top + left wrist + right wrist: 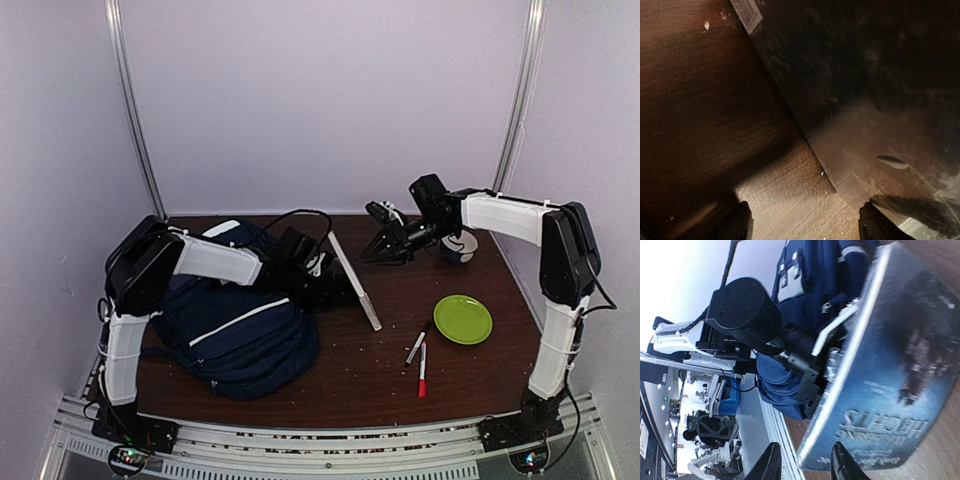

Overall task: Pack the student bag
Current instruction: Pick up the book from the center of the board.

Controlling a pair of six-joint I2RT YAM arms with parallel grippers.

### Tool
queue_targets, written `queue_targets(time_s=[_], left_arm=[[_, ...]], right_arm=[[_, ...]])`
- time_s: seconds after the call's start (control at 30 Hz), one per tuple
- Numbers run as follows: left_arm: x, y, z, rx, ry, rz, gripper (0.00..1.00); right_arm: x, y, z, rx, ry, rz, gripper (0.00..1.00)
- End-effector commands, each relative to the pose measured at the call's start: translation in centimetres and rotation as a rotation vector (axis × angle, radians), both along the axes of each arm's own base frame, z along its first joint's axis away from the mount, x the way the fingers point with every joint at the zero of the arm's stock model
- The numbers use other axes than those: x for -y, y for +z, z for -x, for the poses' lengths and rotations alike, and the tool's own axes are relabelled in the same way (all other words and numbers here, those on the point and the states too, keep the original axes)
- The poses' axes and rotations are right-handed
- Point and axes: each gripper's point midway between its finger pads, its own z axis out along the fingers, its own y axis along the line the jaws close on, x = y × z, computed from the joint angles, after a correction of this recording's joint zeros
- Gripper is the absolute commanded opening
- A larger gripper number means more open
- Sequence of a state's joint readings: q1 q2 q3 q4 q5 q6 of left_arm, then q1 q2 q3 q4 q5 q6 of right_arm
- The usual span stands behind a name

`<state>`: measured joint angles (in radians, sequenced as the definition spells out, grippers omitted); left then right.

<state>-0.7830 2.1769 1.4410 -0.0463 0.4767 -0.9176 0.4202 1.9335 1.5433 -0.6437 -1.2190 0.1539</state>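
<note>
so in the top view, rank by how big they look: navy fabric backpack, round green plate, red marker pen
1. navy fabric backpack, largest by far
2. round green plate
3. red marker pen, smallest
No close calls here.

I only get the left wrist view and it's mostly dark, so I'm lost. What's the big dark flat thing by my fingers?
Observer: A book with a blue cover. The right wrist view shows a title ending in HEIGHTS.
Operator: Where's the bag from there?
Observer: The student bag lies just left of the book, seen from above.
Operator: And the other arm?
Observer: The right gripper is open and points at the book's far end. It does not seem to touch it.
</note>
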Motion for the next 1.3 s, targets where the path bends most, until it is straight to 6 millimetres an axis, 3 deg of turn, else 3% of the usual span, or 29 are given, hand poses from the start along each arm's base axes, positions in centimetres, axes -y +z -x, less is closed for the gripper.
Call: queue_targets(time_s=[0.0, 0.13, 0.27, 0.5, 0.7, 0.87, 1.1, 1.27], left_arm=[[0.2, 0.9, -0.7, 0.045, -0.008, -0.005, 0.76], [0.5, 1.8, -1.2, 0.068, -0.009, -0.008, 0.75], [0.7, 2.3, -1.4, 0.075, -0.01, -0.002, 0.75], [1.2, 3.4, -1.6, 0.103, -0.02, 0.016, 0.75], [2.2, 4.8, -2.0, 0.124, -0.032, 0.034, 0.75], [3.4, 6.0, -2.3, 0.146, -0.052, 0.054, 0.75], [5.0, 6.8, -2.8, 0.157, -0.069, 0.07, 0.75], [6.3, 7.3, -3.4, 0.165, -0.077, 0.091, 0.74]], right_arm=[[4.1, -0.3, -1.3, 0.099, -0.096, 0.145, 0.41], [4.7, -3.5, -0.4, 0.153, -0.085, 0.323, 0.66], [3.9, -4.4, 0.4, 0.259, -0.06, 0.481, 0.8], [2.8, -3.9, 1.0, 0.275, -0.042, 0.504, 0.81], [0.7, -2.5, 3.2, 0.185, 0.043, 0.332, 0.8], [-0.1, -1.6, 3.5, 0.111, 0.065, 0.231, 0.8], [2.5, -3.5, 0.7, 0.136, -0.039, 0.366, 0.79], [4.5, -4.1, -0.2, 0.122, -0.091, 0.396, 0.78]])
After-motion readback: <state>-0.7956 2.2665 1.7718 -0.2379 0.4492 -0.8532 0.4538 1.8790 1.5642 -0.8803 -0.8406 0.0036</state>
